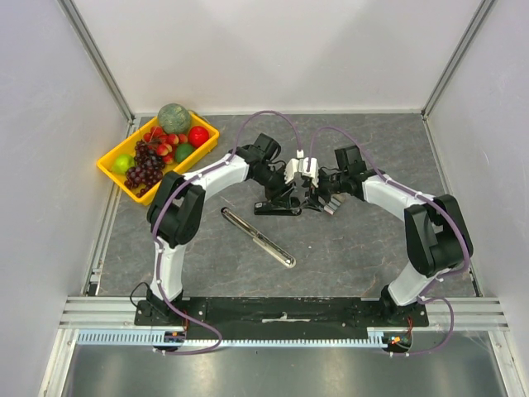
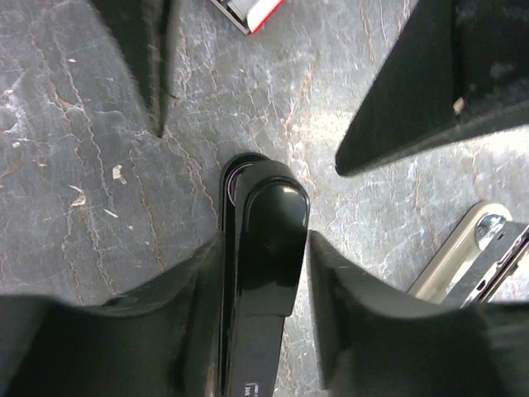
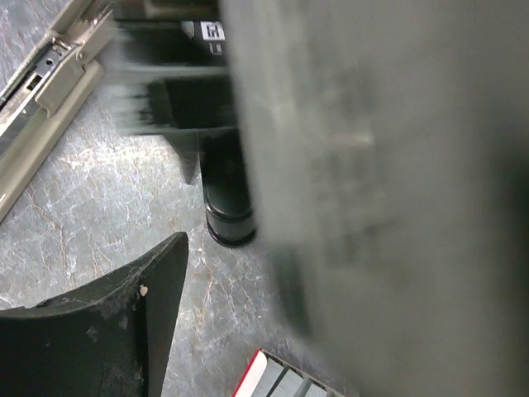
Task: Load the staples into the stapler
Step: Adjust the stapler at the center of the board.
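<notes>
Black stapler [image 2: 266, 207] sat clamped in your left gripper [image 2: 264, 241]; right gripper [image 2: 248, 142] hung spread wide above it. Boxed staples [image 2: 248, 10] lay nearby, so next probably meant pinching out a strip.

Left arm [image 1: 216, 174] and right arm [image 1: 388, 194]: white links, black joint housings, black bases. Purple cables [image 1: 273, 113] loop off each. Fingers [image 2: 413, 91] black, tapered.

Stapler [image 1: 277, 204] and staple box [image 1: 331, 203], mid-frame
The glossy black stapler lies flat; the small white-and-red box, grey tray showing, sits just to its right.
</notes>
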`<move>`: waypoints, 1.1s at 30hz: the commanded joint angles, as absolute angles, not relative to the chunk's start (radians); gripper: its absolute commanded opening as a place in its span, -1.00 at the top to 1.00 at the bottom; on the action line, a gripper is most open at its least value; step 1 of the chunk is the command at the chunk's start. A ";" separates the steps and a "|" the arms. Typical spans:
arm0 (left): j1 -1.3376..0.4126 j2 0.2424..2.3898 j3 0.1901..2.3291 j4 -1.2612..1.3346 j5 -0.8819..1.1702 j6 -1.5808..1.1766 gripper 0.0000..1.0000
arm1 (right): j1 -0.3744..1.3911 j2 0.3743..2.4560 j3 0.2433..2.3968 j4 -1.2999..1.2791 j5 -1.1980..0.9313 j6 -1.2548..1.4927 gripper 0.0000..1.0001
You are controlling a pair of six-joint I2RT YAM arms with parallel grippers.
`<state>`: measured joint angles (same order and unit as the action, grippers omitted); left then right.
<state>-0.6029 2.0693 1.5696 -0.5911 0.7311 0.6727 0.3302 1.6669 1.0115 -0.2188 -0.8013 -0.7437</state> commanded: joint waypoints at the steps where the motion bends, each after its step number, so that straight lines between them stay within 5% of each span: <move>1: -0.641 2.052 1.608 -0.632 0.752 0.722 -0.26 | 0.344 1.664 1.017 -0.310 -0.726 -0.756 -0.53; 4: -0.649 2.060 1.601 -0.637 0.730 0.735 -0.67 | 0.333 1.638 1.011 -0.324 -0.742 -0.768 -0.54; 9: -0.664 2.074 1.609 -0.638 0.703 0.746 -0.80 | 0.321 1.629 1.006 -0.351 -0.752 -0.790 -0.54; 12: -0.669 2.091 1.626 -0.638 0.690 0.747 -0.59 | 0.319 1.631 1.002 -0.354 -0.750 -0.796 -0.54; 16: -0.669 2.121 1.666 -0.661 0.683 0.735 0.43 | 0.319 1.632 1.003 -0.354 -0.750 -0.798 -0.54; 20: -0.667 2.117 1.664 -0.655 0.690 0.729 0.96 | 0.319 1.640 0.997 -0.353 -0.749 -0.805 -0.53; 24: -0.667 2.091 1.635 -0.606 0.693 0.715 0.97 | 0.319 1.640 0.999 -0.354 -0.747 -0.805 -0.53; 26: -0.667 2.082 1.626 -0.600 0.689 0.706 0.77 | 0.314 1.625 1.003 -0.357 -0.732 -0.805 -0.55; 27: -0.667 2.082 1.626 -0.595 0.686 0.700 0.51 | 0.302 1.618 1.005 -0.360 -0.730 -0.807 -0.58; 29: -0.667 2.082 1.621 -0.597 0.680 0.703 0.39 | 0.281 1.599 1.011 -0.376 -0.736 -0.811 -0.59; 33: -0.667 2.080 1.609 -0.588 0.686 0.695 0.68 | 0.195 1.565 1.031 -0.420 -0.759 -0.828 -0.59</move>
